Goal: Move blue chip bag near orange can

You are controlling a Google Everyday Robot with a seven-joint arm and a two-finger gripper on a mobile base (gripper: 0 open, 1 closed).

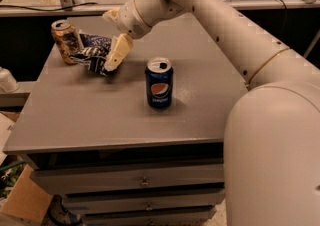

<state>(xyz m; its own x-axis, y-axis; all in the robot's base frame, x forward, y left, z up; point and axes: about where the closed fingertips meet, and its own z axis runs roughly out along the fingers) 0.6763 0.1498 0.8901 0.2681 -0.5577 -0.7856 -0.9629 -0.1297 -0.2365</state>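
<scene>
Lying crumpled beside cylindrical orange can [65,41], blue chip bag [90,54], empty pincer [108,41] spread open beside it.

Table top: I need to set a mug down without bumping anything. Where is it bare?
Bare: the front strip before the Pepsi can, and the right side beyond it. Crowded: the back-left corner, where the gripper sits at the blue chip bag beside the orange can.

Cream hand [107,41] by navy-white chip bag [90,52], orange-gold can [64,40], blue Pepsi can [159,87].
</scene>
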